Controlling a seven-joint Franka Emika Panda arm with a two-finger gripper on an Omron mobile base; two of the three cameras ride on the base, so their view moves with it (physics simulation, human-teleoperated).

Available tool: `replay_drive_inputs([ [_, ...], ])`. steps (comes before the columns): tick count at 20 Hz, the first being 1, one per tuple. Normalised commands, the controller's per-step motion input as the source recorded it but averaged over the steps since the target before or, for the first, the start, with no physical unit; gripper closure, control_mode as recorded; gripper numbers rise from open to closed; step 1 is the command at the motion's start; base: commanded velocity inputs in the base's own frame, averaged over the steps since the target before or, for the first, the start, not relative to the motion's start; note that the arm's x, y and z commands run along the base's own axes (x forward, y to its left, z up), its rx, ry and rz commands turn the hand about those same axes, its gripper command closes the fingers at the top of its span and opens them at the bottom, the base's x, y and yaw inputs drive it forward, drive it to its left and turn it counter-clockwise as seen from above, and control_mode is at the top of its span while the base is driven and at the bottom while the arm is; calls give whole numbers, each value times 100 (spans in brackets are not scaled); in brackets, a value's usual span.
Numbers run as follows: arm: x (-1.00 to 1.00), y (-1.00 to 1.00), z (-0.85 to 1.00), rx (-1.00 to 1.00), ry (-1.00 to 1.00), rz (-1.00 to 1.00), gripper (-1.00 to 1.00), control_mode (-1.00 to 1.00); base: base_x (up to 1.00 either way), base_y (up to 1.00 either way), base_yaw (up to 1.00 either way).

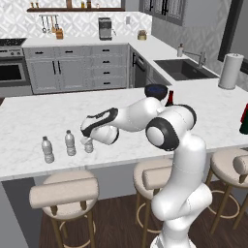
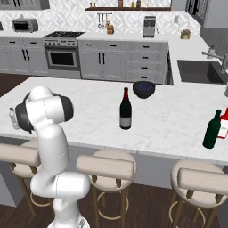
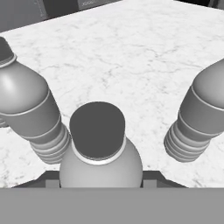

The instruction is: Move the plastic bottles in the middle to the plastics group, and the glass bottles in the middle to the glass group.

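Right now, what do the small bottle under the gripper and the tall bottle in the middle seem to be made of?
The small bottle looks like clear greyish plastic: ribbed body, dark screw cap, matte sheen. The tall bottle looks like almost black glass, glossy, with a narrow neck and pale label. Both are rendered, so this is only by appearance.

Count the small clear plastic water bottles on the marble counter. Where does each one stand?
3. Two small clear plastic water bottles stand free at the counter's left front edge; a third sits just right of them, under the claw. Others may be hidden behind the arm.
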Motion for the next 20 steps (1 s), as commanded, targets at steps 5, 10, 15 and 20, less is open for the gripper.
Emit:
replay_drive_inputs([
  [5,-21,0,-23,0,-2,-3,100,-100,0,0,0],
  [10,-3,-6,-20,0,0,-5,100,-100,0,0,0],
  [15,-6,-3,-8,0,-2,-3,-100,-100,0,0,0],
  [20,-21,-2,5,0,-4,-3,-100,-100,0,0,0],
])
